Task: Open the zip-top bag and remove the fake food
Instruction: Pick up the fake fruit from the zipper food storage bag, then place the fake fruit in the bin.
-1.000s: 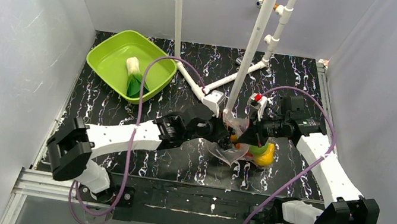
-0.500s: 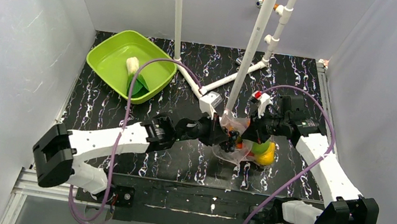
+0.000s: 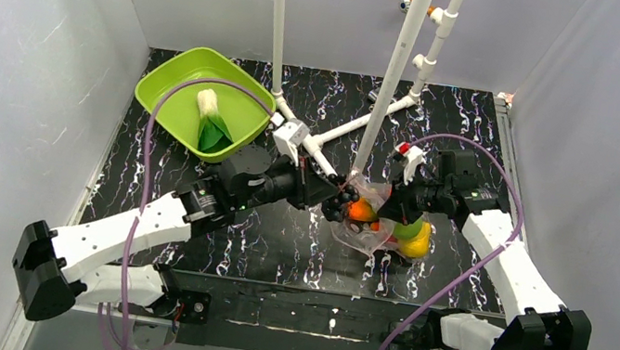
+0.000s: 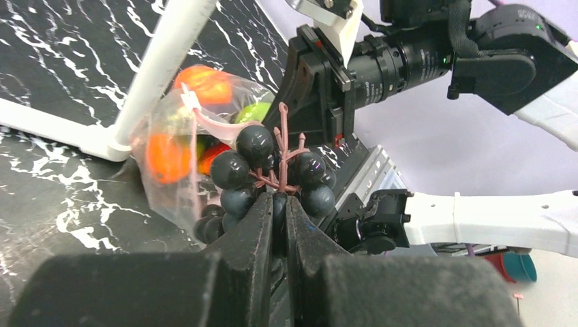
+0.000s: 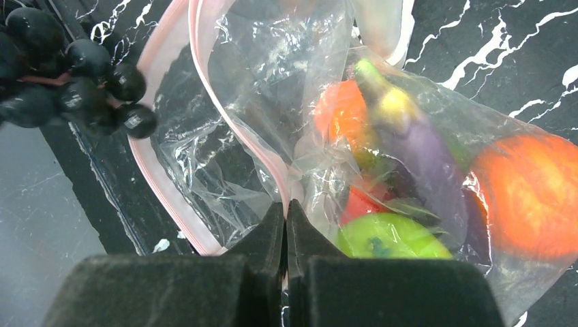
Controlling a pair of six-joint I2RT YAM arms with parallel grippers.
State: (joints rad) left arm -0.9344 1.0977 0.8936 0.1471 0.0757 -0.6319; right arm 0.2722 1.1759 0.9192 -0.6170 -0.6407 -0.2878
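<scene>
Tray, far left: lime-green tray point(image 3: 153, 92) at the back-left of the table. It is square, of glossy plastic with rounded corners. A green-white leafy vegetable point(image 3: 211, 125) lies inside it.
Cable: a purple cable point(image 3: 171, 92) from the left arm loops across the tray in the overhead view.
Table: black top point(image 3: 276, 249) with white marbling, flat and matt.
Pipe frame, centre: white pipe frame point(image 3: 396, 66). One pole comes down just behind the bag, with struts spreading along the table. From above, the pole cuts across the bag's back edge.
Left gripper point(image 4: 279, 204): jaws together, clamped on the thin pink stalk of the grapes point(image 4: 269, 167), which hang just left of the bag's mouth and outside it.
Grapes, make: dark, glossy round beads bunched on the stalk.
Zip-top bag point(image 5: 272, 129): centre-right of the table, between the two grippers and near the pole's foot. It is clear crinkly film with a pink zip strip point(image 5: 228, 122). The mouth gapes toward the left arm. I cannot tell whether its underside rests on the table.
Right gripper point(image 5: 286, 214): jaws together, pinching the bag's edge right at the pink strip.
Fake food inside the bag: two oranges point(image 5: 535, 194), smooth and round, a long purple eggplant point(image 5: 426, 160), a green apple point(image 5: 388, 240) and a small red piece point(image 5: 358, 204) — all pressed against the film.
Right end of the bag: a yellow bell pepper, seen from above.
</scene>
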